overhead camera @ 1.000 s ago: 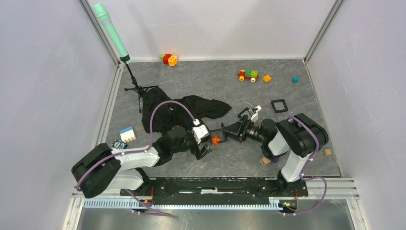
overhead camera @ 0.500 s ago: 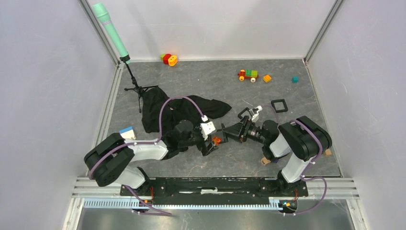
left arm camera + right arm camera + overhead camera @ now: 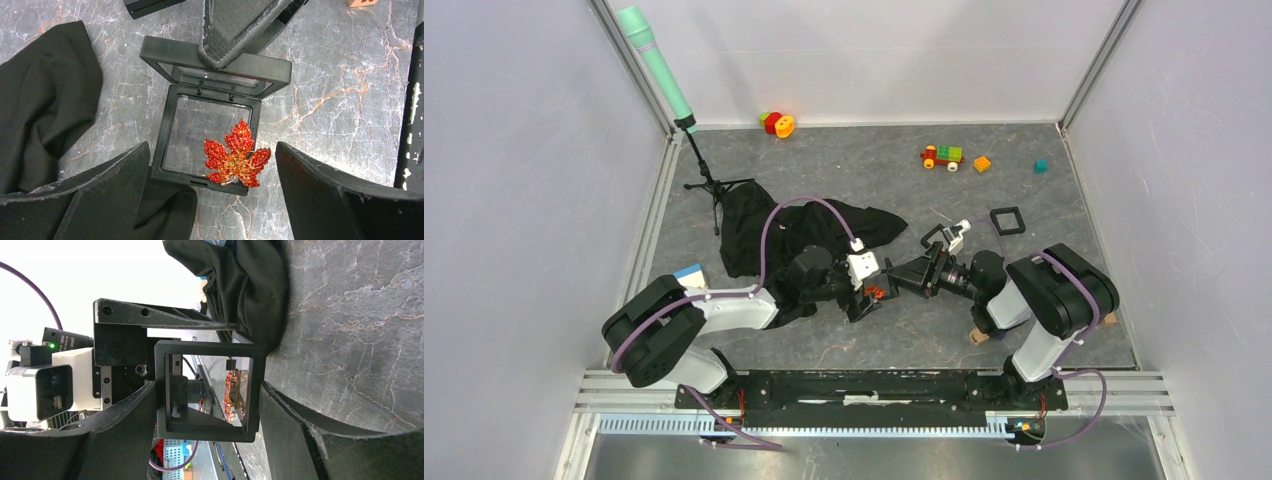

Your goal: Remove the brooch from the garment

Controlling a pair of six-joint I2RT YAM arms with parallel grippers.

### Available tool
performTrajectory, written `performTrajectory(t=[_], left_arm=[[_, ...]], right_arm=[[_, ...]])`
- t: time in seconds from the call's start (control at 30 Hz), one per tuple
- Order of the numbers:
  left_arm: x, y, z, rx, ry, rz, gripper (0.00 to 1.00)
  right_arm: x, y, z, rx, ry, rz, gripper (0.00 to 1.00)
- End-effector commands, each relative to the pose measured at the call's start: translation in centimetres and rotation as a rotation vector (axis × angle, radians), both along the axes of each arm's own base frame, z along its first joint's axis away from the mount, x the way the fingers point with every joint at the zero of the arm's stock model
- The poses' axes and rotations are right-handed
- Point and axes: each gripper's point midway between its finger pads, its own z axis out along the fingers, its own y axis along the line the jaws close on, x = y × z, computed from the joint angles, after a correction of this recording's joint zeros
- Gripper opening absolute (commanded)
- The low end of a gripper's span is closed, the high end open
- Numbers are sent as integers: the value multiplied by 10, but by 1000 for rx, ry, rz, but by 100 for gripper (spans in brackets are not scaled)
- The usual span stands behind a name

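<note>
Red brooch (image 3: 236, 160) lies across the open case's (image 3: 161, 142) edge, clear of the garment (image 3: 45, 100). The left claw (image 3: 210, 147) is spread astride it and the right claw (image 3: 208, 385) pinches the lid (image 3: 210, 348), with grey tabletop (image 3: 325, 100) alongside.

The counter (image 3: 854, 175) is a grey marbled slab veined with thin rust-coloured streaks (the veins read clearest in the left wrist view), and it forms the floor of a small booth. A plain pale grey back wall (image 3: 874, 50) closes the far side, while a left wall (image 3: 514, 180) and a right wall (image 3: 1209, 200) of the same matte finish rise at the sides. A silver metal left post (image 3: 614, 38) and a matching right post (image 3: 1104, 52) stand in the far corners. A silver slotted rail (image 3: 874, 425) runs along the near edge. The light is soft and even, casting only faint shadows.
</note>
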Motion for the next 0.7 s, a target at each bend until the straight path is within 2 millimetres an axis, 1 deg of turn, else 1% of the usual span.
performTrajectory(t=[0.0, 0.1, 0.23, 0.3, 0.53, 0.57, 0.6, 0.63, 0.67], left_arm=[[9, -9, 19, -18, -63, -31, 99], [15, -10, 22, -23, -63, -16, 96], [21, -11, 28, -28, -78, -5, 82], [24, -12, 31, -32, -83, 2, 81], [31, -12, 35, -32, -84, 17, 84], [30, -13, 36, -35, -85, 9, 88], [27, -12, 36, -33, -83, 1, 95], [24, -10, 37, -31, -84, -9, 100], [21, -8, 37, -23, -84, -21, 100]], right_arm=[[-4, 2, 16, 24, -77, 25, 53], [-4, 3, 16, 25, -74, 26, 53], [-6, 3, 16, 28, -74, 31, 53], [-6, 3, 17, 30, -75, 32, 53], [-6, 4, 18, 34, -79, 33, 53], [-6, 4, 18, 33, -78, 33, 53], [-5, 4, 18, 33, -76, 32, 53], [-5, 4, 18, 33, -77, 34, 53], [-5, 4, 18, 32, -77, 34, 54]])
